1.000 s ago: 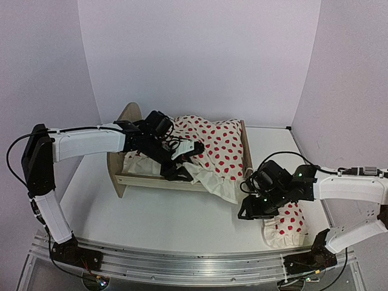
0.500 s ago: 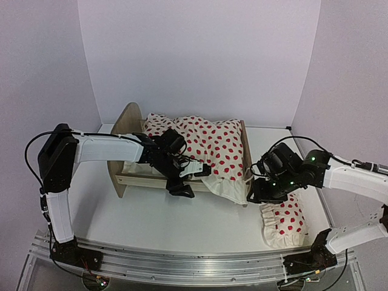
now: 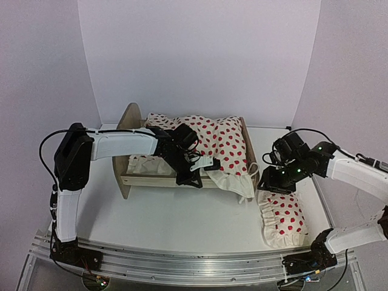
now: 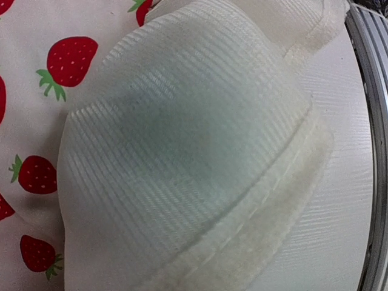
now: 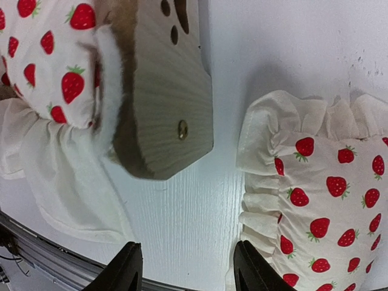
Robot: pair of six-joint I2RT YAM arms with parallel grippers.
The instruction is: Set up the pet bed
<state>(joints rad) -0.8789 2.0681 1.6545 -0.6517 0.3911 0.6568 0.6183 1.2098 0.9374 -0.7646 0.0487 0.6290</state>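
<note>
left gripper [image 3: 193, 177] low on the blanket [image 3: 221, 142], right gripper [image 5: 187, 254] hovering, fingers apart.

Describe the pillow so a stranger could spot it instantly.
Start at the wooden pet bed in the middle of the white table. Off its right end, on the table, lies the pillow. Unlike the strawberry blanket draped over the bed, it is small, square and ruffle-edged.

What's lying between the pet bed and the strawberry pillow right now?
Just bare table, plain in the right wrist view between pet bed and pillow; the right gripper hangs above that strip.
</note>
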